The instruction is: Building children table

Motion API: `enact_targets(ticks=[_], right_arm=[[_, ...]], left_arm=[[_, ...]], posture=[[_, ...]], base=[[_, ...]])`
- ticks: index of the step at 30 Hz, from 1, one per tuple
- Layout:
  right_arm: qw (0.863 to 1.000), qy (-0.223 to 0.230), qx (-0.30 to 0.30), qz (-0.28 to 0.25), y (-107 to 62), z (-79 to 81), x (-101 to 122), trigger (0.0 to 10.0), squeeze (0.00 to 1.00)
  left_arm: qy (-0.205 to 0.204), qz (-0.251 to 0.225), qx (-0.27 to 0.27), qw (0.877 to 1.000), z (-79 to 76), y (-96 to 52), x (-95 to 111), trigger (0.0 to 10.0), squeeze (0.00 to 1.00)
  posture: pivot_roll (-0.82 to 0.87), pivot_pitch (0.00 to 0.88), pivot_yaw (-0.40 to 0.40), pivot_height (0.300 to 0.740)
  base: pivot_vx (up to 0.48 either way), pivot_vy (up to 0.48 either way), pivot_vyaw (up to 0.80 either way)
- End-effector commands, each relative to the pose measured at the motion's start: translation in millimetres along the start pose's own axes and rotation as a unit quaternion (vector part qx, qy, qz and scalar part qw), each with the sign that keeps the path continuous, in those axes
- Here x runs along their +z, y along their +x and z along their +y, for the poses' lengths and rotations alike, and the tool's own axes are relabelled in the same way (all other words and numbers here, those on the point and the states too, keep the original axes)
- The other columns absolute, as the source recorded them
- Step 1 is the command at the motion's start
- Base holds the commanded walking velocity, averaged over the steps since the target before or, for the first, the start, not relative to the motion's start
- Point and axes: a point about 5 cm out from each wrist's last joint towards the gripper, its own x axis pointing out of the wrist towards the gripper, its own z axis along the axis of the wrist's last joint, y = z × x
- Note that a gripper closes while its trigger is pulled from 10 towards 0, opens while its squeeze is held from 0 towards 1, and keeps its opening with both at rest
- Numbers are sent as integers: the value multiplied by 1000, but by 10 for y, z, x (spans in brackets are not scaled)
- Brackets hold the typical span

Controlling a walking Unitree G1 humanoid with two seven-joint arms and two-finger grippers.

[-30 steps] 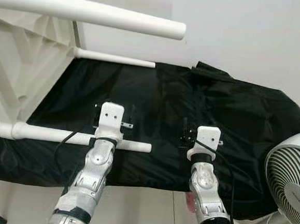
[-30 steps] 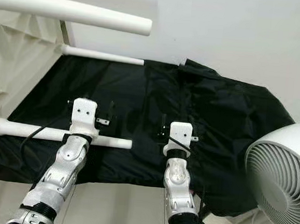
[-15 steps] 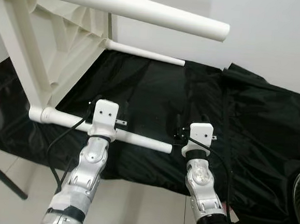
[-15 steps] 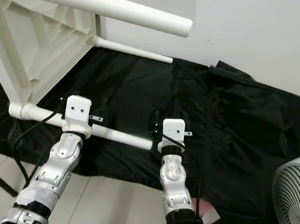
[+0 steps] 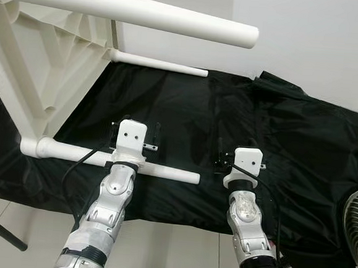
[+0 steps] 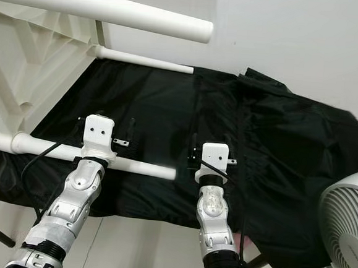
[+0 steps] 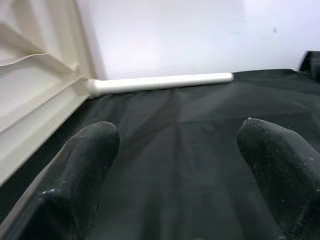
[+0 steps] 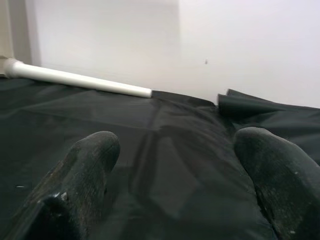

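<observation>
Children's table [image 5: 30, 54], white plastic, is lying on its side at the robot's left on a black cloth [image 5: 270, 153], four round legs sticking out toward the right.

Left gripper [image 7: 175, 165] is hanging released, both black fingers [image 7: 82, 165] spread wide with nothing between them, just cloth below. In the head views its white wrist block is sitting right at the near lower leg [image 5: 102, 159], just above it; cannot tell if it is touching the leg. Straight ahead of this gripper the far lower leg [image 7: 160, 81] is lying on the cloth against the wall [image 5: 310, 39].

Right gripper [image 8: 175, 170] is also released, fingers [image 8: 87, 167] wide apart over bare cloth, holding nothing. It is hovering just past the free end of the near lower leg, on the side away from the tabletop, not touching it. The far lower leg is showing ahead of it too, with a raised fold of the cloth beyond the leg's tip.

Top front leg [image 5: 126, 12] is running across high above both arms, well apart from the grippers.

Cloth is covering a low surface, rumpled along its far-right edge. White fan [image 6: 348, 228] is standing past the cloth's right corner, far from the table. Pale tiled floor [image 5: 170, 251] is showing under the arms, on the near side of the cloth.
</observation>
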Motion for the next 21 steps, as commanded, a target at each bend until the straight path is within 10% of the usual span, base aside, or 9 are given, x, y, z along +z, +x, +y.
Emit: enact_targets(ticks=[1,21], right_arm=[[1000,1,0,0,-16,13,-5,10000,0],[1000,-3,5,6,-105,27,-47,10000,0]], left_arm=[[4,8,-5,1000,30,-5,-26,10000,0],[31,-6,-27,999,-32,-55,6,10000,0]], posture=[[-30,34,-14,740],[-26,33,-8,740]], base=[[0,465,0],[0,359,0]])
